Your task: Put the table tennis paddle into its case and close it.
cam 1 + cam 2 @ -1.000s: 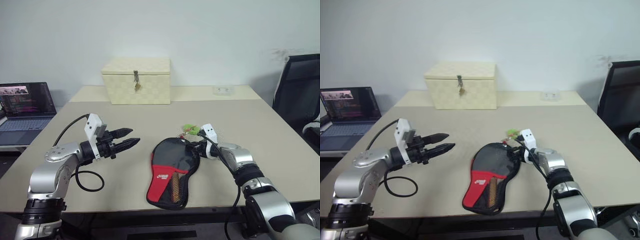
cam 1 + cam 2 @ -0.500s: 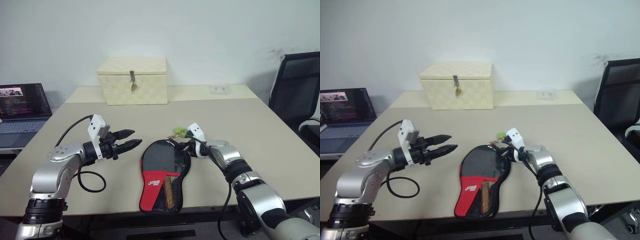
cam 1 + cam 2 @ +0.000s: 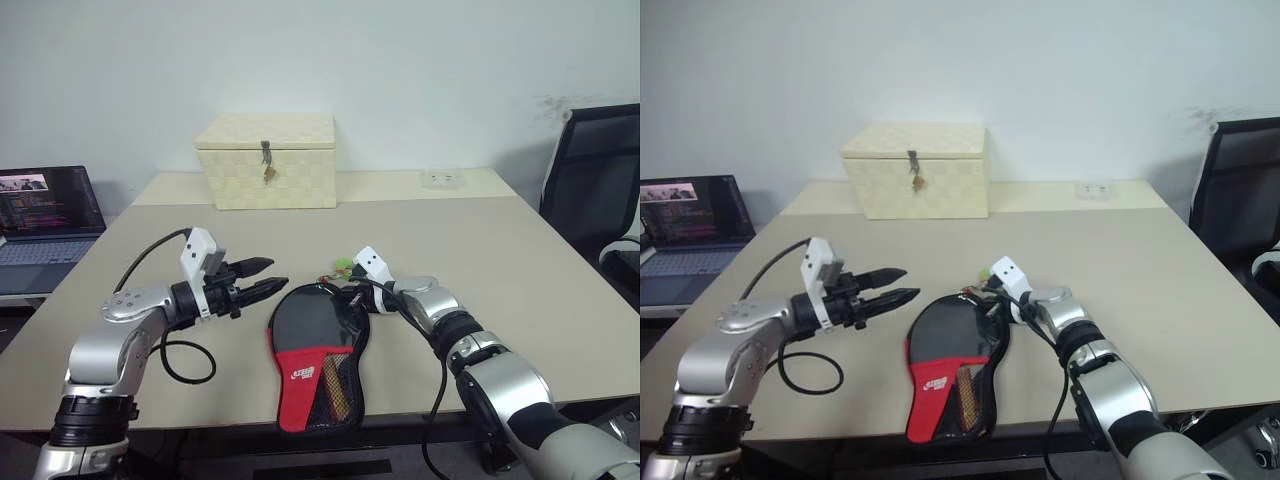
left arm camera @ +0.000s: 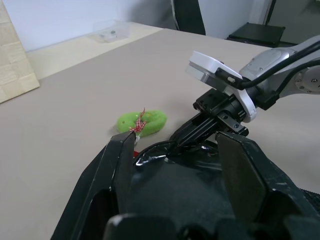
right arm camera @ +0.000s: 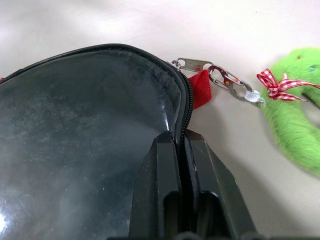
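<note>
The case (image 3: 318, 350) lies flat on the table (image 3: 480, 250) near its front edge, the paddle's wooden handle (image 3: 337, 385) showing through its mesh. The right gripper (image 5: 180, 145) is clenched on the case's zippered rim — its fingers pinched tight together — just beside the zipper pull (image 5: 192, 64) and a green plush charm (image 5: 292, 112). The left gripper (image 3: 268, 287) hovers left of the case, apart from it, fingers parted and grasping nothing. A cream box (image 3: 268, 160) stands well behind.

Both head eyes look forward and down over the same worktop (image 3: 480, 240). Wrist cams sit super close, both catching the green plush charm (image 4: 142, 121).
</note>
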